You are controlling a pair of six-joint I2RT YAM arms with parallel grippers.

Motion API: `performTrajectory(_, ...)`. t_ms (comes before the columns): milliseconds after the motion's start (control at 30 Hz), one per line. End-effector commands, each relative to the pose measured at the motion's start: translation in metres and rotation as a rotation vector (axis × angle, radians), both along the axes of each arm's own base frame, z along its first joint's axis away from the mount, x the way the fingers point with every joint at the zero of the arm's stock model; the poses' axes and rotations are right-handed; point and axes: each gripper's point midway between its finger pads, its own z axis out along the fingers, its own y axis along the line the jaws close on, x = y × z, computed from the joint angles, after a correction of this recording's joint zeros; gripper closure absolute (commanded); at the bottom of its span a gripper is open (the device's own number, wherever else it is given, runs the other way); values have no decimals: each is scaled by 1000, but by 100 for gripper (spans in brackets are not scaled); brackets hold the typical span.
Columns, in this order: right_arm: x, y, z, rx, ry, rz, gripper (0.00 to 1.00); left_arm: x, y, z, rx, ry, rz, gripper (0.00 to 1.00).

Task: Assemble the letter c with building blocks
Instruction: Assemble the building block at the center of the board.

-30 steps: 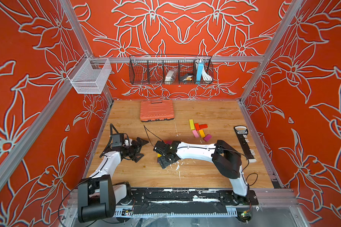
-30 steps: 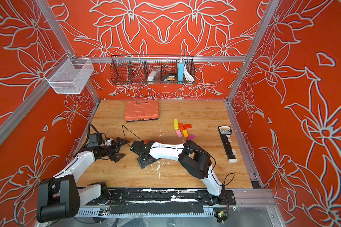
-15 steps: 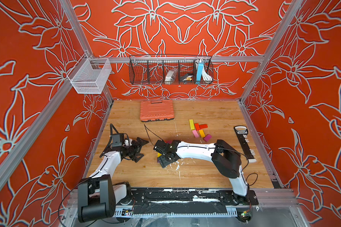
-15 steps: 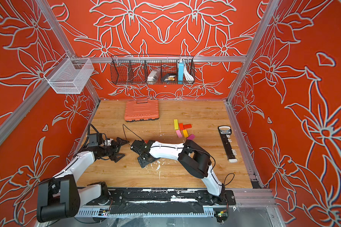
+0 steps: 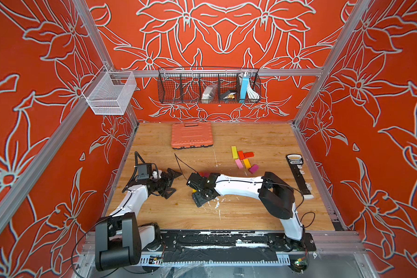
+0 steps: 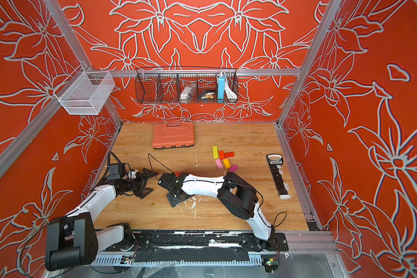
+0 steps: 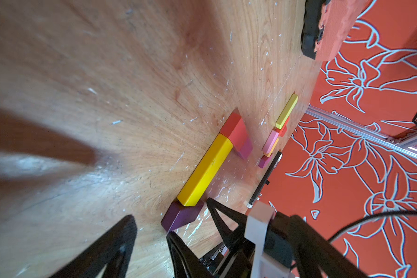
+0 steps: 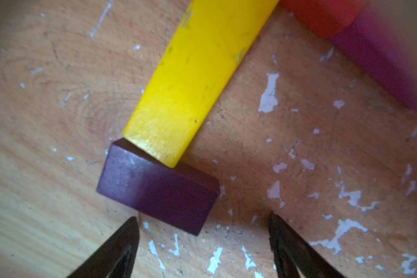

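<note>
Your right gripper (image 8: 204,217) hangs with jaws spread and empty, tips just short of the purple block (image 8: 158,192); that block touches one end of the long yellow block (image 8: 198,72), whose other end meets a red block (image 7: 234,130). Your left gripper (image 5: 172,183) is spread wide, holding nothing; the other building blocks (image 5: 246,162) cluster well apart, farther back.
</note>
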Motion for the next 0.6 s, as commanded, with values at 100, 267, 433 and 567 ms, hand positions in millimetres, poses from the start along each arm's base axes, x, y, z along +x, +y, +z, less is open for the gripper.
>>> performTrajectory(100,3,10,4,-9,-28,8,14,-2,-1,-1,-4,-6,-9,2)
performTrajectory(267,5,11,2,-23,-38,10,14,-2,-1,-1,-5,-5,-10,2)
performTrajectory(433,7,11,0,-35,-43,10,14,-2,-1,-1,-4,-7,-10,2)
performTrajectory(567,9,13,0,-38,-47,12,14,-2,-1,-1,-5,-6,-10,2)
